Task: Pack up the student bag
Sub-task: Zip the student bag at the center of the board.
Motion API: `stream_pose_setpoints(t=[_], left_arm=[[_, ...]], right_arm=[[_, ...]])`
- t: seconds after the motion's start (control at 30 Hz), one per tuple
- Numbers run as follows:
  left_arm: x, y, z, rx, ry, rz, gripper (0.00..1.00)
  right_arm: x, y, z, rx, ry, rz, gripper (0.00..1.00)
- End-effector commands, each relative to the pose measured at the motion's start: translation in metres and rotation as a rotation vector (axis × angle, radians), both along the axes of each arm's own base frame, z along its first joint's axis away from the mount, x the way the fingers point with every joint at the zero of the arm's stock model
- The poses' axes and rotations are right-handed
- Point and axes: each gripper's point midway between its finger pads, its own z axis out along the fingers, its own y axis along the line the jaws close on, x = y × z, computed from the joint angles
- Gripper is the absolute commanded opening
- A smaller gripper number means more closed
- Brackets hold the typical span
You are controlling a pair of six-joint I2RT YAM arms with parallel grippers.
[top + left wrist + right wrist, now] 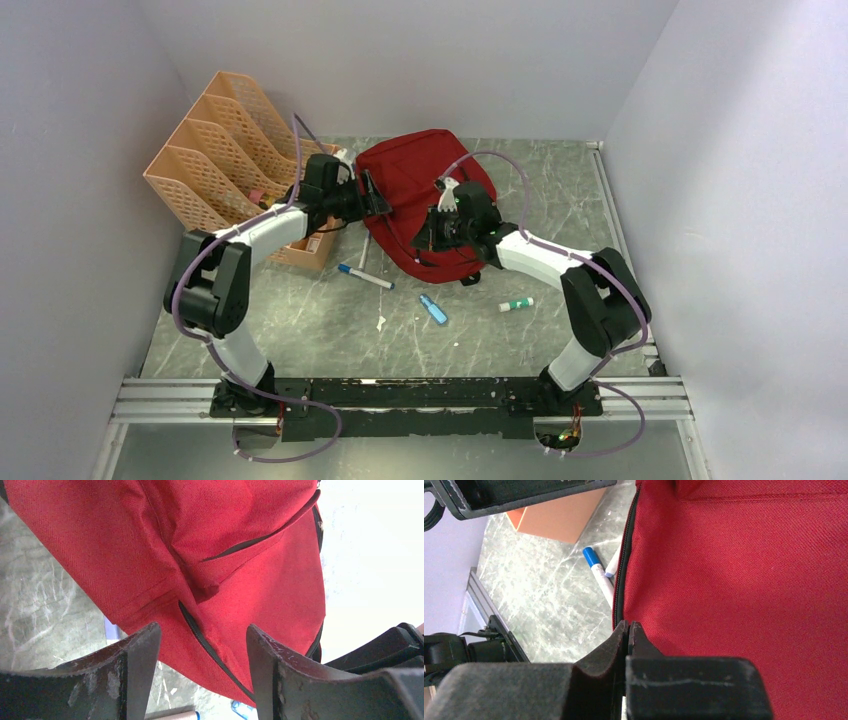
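Note:
The student bag (420, 190), a dark-red backpack, lies flat at the back middle of the table. My left gripper (375, 200) is at its left edge. In the left wrist view this gripper (204, 627) is open, hovering over the bag (150, 540), with a black zipper line (200, 635) running between its fingers. My right gripper (425, 240) sits on the bag's near-left edge. Its jaws (629, 625) are pressed together right at the zipper (624, 565) that borders the red fabric (734, 580). Nothing shows between them.
An orange mesh file organizer (225, 160) stands at the back left, close to the left arm. On the table in front of the bag lie a blue-capped white marker (365, 276), a small blue object (433, 309) and a green-and-white stick (517, 304). The marker (599, 575) lies beside the bag's edge.

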Motion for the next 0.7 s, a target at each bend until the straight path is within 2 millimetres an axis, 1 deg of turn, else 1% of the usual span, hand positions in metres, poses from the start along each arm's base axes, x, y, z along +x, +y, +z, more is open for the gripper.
stream_pose_setpoints(t=[0.0, 0.13, 0.2, 0.3, 0.37, 0.47, 0.5, 0.57, 0.67], left_arm=[[-0.012, -0.002, 0.020, -0.030, -0.006, -0.024, 0.68], [-0.024, 0.004, 0.021, -0.031, 0.045, 0.010, 0.72], [-0.032, 0.001, 0.023, -0.073, 0.067, 0.016, 0.72], [-0.047, -0.010, 0.024, -0.137, 0.093, 0.007, 0.72], [-0.057, -0.020, 0.020, -0.145, 0.117, -0.006, 0.72], [-0.065, -0.034, 0.014, -0.136, 0.139, -0.013, 0.72], [-0.064, -0.040, 0.015, -0.147, 0.129, -0.014, 0.72], [-0.065, -0.045, 0.011, -0.151, 0.139, -0.005, 0.72], [-0.065, -0.049, 0.007, -0.135, 0.152, 0.013, 0.71]], right_arm=[[-0.001, 0.006, 0.018, 0.059, -0.053, 0.018, 0.00], [-0.004, 0.007, 0.023, 0.086, -0.064, 0.017, 0.00], [-0.004, 0.006, 0.023, 0.094, -0.069, 0.014, 0.00], [-0.005, 0.006, 0.025, 0.109, -0.076, 0.013, 0.00], [-0.006, 0.007, 0.025, 0.112, -0.073, 0.017, 0.00], [-0.006, 0.008, 0.026, 0.120, -0.077, 0.020, 0.00], [-0.007, 0.008, 0.026, 0.121, -0.076, 0.021, 0.00], [-0.007, 0.008, 0.026, 0.118, -0.079, 0.022, 0.00], [-0.007, 0.007, 0.027, 0.118, -0.082, 0.023, 0.00]])
